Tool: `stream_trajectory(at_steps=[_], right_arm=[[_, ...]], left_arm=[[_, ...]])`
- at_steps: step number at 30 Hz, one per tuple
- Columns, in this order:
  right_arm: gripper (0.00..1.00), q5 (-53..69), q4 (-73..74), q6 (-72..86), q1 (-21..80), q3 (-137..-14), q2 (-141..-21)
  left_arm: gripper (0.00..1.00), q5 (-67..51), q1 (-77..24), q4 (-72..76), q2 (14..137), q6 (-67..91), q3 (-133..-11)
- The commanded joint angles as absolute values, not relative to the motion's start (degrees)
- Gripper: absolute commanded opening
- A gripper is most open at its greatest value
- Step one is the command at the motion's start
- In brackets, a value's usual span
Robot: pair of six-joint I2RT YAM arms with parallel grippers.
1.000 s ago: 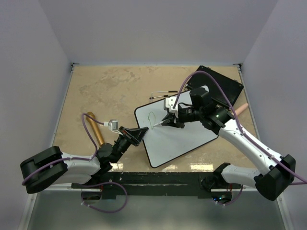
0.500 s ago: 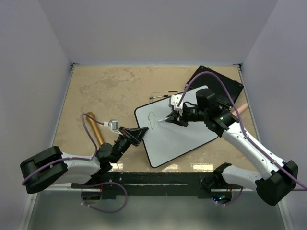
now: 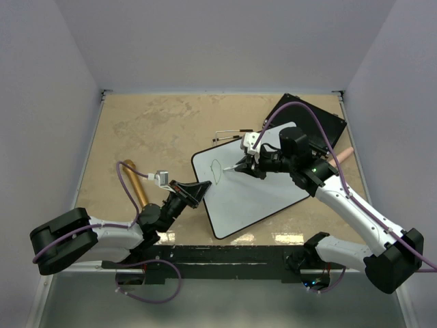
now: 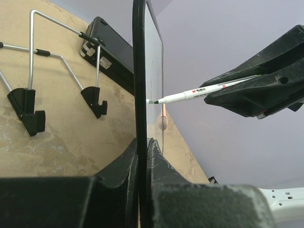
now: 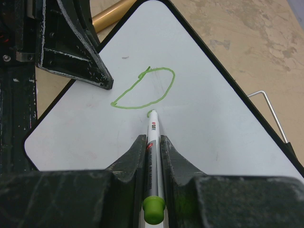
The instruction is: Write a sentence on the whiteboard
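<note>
The whiteboard point(image 3: 249, 195) lies tilted near the table's middle, white with a thin black frame. My left gripper point(image 3: 196, 190) is shut on its left edge point(image 4: 139, 95), one jaw on each face. A green closed loop point(image 5: 145, 90) is drawn on the whiteboard point(image 5: 213, 118) near that corner. My right gripper point(image 3: 254, 167) is shut on a white marker point(image 5: 153, 152) with a green end cap. The marker's tip point(image 4: 153, 101) touches the board just below the loop, where a short green stroke starts. In the left wrist view the marker point(image 4: 190, 94) reaches the board from the right.
A black case point(image 3: 317, 119) lies behind the whiteboard at the back right. A wire stand point(image 3: 229, 134) rests on the table behind the whiteboard, and shows as a wire stand point(image 4: 33, 61) in the left wrist view. A brass-coloured tube point(image 3: 136, 184) lies left of my left gripper.
My right gripper has carried the marker from the loop's lower edge a little to the right and back, and a short new green stroke has begun. The left arm has not moved.
</note>
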State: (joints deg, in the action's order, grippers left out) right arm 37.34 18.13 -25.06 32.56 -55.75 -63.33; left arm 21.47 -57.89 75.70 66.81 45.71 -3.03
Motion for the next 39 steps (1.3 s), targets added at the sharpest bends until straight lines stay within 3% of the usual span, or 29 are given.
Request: stream_trajectory(at_steps=[1, 21, 39], right_arm=[[0.0, 34.98, 15.12, -23.64, 32.43, -55.2, -62.31], [0.0, 40.25, 25.14, -32.34, 32.43, -54.23, -63.28], [0.0, 31.64, 13.98, -22.94, 30.77, -55.2, -60.74]], left_arm=[[0.0, 21.36, -58.01, 76.64, 67.67, 38.32, -2.11], [0.0, 21.88, -58.01, 76.73, 67.24, 38.23, -1.85], [0.0, 21.62, -58.01, 76.9, 67.41, 38.32, -1.76]])
